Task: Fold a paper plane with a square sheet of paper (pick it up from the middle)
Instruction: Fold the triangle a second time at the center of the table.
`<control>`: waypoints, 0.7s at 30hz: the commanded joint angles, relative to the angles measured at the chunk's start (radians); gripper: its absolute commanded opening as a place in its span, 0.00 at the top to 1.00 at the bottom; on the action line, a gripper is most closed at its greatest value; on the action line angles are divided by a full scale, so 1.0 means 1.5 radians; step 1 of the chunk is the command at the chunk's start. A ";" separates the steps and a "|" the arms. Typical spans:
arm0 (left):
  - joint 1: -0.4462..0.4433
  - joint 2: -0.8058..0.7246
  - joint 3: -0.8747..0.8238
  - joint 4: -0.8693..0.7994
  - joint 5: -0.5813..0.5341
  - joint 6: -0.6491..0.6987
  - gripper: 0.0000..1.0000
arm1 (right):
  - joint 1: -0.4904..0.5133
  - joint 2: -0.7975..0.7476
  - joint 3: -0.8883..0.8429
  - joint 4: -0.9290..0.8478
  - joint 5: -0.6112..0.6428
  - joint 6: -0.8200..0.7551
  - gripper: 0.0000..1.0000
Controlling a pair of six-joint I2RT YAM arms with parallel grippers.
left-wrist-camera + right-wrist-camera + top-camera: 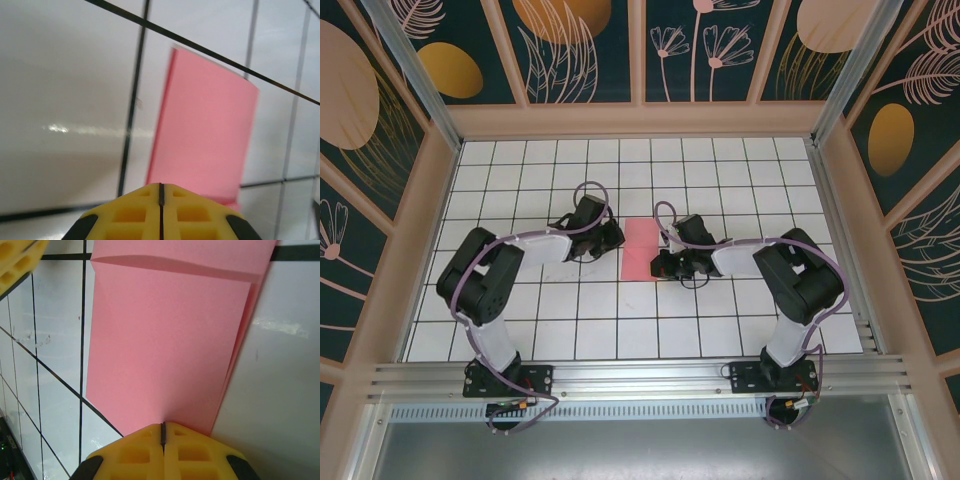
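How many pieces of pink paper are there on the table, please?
1. The square sheet of paper lies folded over on the white grid table, between the left gripper and the right gripper. Another could hide under the arms.

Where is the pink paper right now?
In the overhead view, the pink paper lies near the middle of the gridded table, with the left hand just to its left and the right hand just to its right.

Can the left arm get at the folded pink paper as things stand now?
Probably yes. The left gripper sits just beside the pink paper, with only bare table between them. Its jaws are shut, so it would have to open them before gripping.
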State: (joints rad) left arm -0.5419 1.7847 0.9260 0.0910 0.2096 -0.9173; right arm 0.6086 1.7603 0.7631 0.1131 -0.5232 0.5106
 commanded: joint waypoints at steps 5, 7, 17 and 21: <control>-0.032 -0.016 -0.046 0.111 0.096 -0.019 0.92 | 0.005 -0.003 0.021 -0.104 0.017 0.008 0.99; -0.040 -0.001 -0.049 0.124 0.105 -0.024 0.92 | 0.005 -0.009 0.040 -0.100 0.009 0.009 0.99; -0.050 0.048 -0.043 0.110 0.101 -0.025 0.94 | 0.011 0.008 0.102 -0.099 -0.001 0.010 0.98; -0.051 0.061 -0.042 0.091 0.086 -0.026 0.95 | 0.015 0.037 0.119 -0.107 0.007 0.009 0.98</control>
State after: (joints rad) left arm -0.6155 1.8568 0.8665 0.2405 0.3553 -0.9474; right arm 0.6220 1.7779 0.9123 -0.0093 -0.5209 0.5152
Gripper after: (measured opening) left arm 0.070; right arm 0.066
